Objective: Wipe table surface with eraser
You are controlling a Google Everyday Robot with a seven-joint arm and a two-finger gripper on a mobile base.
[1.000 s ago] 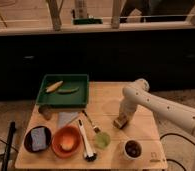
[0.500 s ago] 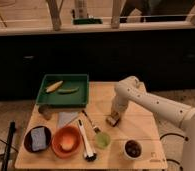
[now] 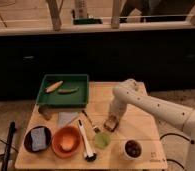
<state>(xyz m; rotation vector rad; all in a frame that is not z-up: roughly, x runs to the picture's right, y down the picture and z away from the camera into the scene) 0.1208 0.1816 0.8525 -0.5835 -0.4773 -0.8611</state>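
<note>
The table surface (image 3: 141, 127) is a light tan wooden top with plank lines. The eraser (image 3: 110, 125) is a small tan block with a dark underside. It rests on the table just above the green cup (image 3: 102, 140). My gripper (image 3: 111, 121) hangs from the white arm (image 3: 156, 107) that reaches in from the right. It comes down onto the eraser and covers its top.
A green tray (image 3: 48, 97) with two pieces of food stands at the back left. At the front are a dark bowl with a blue-grey sponge (image 3: 37, 138), an orange bowl (image 3: 66, 141), a white-handled brush (image 3: 85, 142) and a small dark bowl (image 3: 133, 148). A fork (image 3: 89, 121) lies nearby.
The arm has swung left across the table, taking the gripper and eraser from the right part toward the middle, close to the green cup.
</note>
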